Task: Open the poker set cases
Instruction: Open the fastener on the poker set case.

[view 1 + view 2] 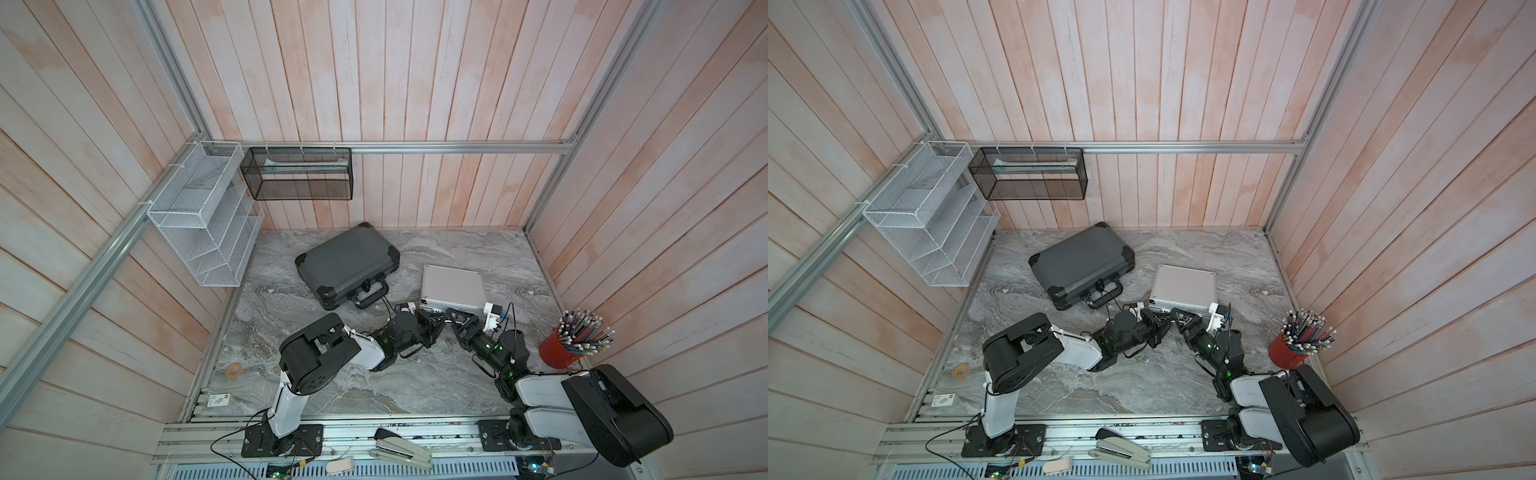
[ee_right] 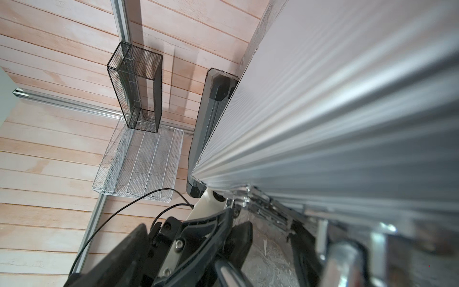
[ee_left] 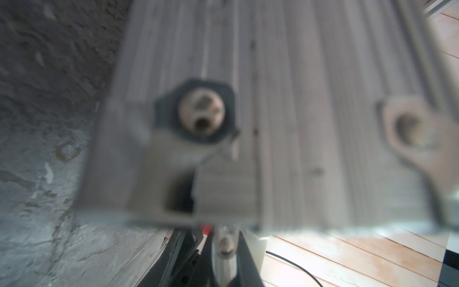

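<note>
My left gripper point(image 1: 436, 322), pinched shut, and my right gripper point(image 1: 455, 316), jaws spread wide and empty, meet at the near edge of the closed silver case point(image 1: 453, 286). The dark case point(image 1: 345, 262) lies beyond my left gripper, well apart.

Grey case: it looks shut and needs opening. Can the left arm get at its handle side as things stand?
Probably yes: the grey case has its handle toward the left gripper, only bare table and a thin cable between.

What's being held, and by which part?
Cannot be told: left pincer, shut, and right pincer, open, are at the front edge of the silver case; contact hidden.
</note>
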Controlling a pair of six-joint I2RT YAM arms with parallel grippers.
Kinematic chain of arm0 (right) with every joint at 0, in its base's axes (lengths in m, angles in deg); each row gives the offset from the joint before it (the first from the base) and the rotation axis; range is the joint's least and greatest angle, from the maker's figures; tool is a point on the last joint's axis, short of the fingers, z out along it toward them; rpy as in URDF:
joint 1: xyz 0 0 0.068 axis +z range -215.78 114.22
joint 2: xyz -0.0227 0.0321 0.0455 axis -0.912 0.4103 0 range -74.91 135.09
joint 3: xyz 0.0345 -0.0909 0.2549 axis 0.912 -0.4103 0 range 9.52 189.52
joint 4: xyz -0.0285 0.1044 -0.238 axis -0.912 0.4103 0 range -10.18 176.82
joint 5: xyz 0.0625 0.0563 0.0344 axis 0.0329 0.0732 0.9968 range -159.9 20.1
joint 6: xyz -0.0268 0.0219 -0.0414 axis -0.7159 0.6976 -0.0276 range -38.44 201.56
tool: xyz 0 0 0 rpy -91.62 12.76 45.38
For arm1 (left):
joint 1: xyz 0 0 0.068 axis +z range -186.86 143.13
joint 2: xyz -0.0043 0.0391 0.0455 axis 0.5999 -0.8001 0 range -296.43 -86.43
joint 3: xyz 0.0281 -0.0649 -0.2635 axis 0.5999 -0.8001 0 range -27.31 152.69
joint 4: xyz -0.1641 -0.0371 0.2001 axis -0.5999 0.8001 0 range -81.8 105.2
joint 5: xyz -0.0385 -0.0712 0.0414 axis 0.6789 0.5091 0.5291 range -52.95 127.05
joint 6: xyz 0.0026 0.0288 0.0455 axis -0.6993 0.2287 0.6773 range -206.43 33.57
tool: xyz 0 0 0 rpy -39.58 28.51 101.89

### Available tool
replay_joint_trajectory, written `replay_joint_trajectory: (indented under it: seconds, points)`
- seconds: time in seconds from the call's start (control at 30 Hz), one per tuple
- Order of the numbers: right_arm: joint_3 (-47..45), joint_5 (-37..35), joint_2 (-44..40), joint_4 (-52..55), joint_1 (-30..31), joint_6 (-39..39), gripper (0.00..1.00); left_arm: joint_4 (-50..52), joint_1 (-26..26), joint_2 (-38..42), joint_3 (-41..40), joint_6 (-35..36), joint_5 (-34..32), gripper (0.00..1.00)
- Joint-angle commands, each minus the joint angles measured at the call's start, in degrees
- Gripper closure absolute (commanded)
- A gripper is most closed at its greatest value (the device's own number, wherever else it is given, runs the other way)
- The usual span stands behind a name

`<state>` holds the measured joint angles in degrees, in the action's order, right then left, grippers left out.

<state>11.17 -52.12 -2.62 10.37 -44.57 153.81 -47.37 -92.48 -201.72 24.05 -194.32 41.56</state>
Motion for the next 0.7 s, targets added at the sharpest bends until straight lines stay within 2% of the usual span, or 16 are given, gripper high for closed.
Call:
replay_joint_trajectory:
  seconds: [0.0, 0.67]
  points:
    - [0.91, -0.27, -3.21, 2.70, -0.04, -0.49, 0.10, -9.04, -0.55, 0.67, 3.23, -2.03, 3.06, 1.00]
    - [-1.47, -0.04, -10.42, 12.94, -2.19, 0.35, 0.02, -7.85, -0.55, -1.82, 6.73, -2.84, 3.50, 1.00]
